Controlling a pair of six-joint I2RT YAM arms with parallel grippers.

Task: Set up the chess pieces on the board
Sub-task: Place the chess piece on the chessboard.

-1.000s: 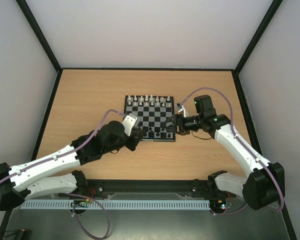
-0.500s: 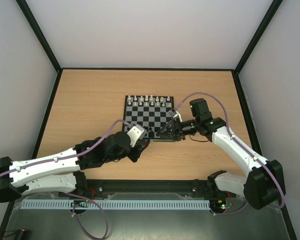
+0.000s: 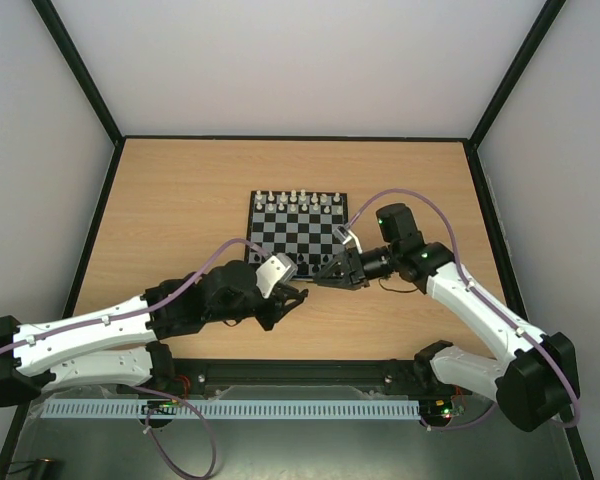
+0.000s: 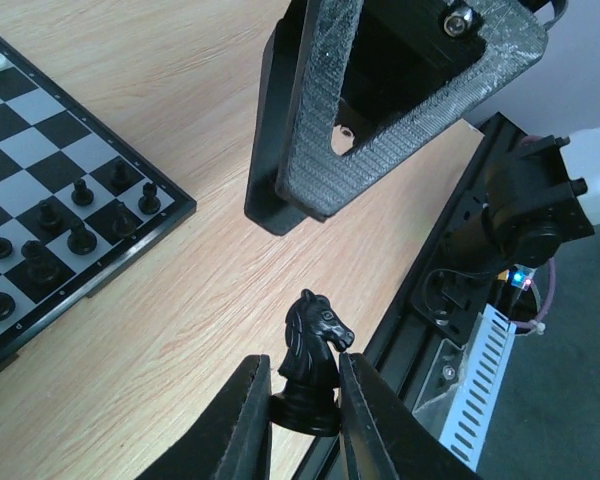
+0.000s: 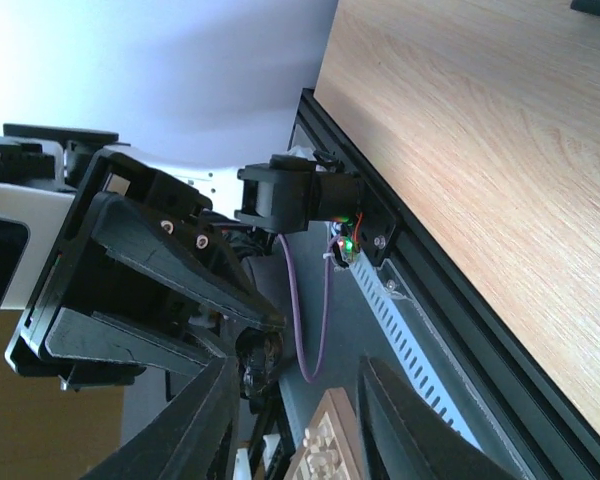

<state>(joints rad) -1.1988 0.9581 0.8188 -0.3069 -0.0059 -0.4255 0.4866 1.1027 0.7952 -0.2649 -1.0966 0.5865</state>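
Your bench (image 3: pixel 180 200) carries one chessboard (image 3: pixel 295 232), and both arms reach in over its near edge. As I judge it, the job is well on but not finished.

The white pieces (image 3: pixel 295 200) stand in two rows along the far side. They are too small in the overhead view for a sure count. In the left wrist view I make out about nine black pieces (image 4: pixel 80 238) standing on squares in the near corner. The rest of that side lies outside that view, so you cannot confirm from here how many are left to place.

Your left end effector (image 3: pixel 296 292) is narrowly clamped on one black knight (image 4: pixel 312 355), gripped low by its base and tipped well over. The knight is off the board, over bare bench just beside the board's near edge.

Your right end effector (image 3: pixel 327 272) hangs close beyond the knight. Its fingers (image 5: pixel 215 410) stand partly apart with nothing between them.

At least this one knight has yet to go to its square. Whether it goes there directly or passes to the right arm first, I cannot tell.
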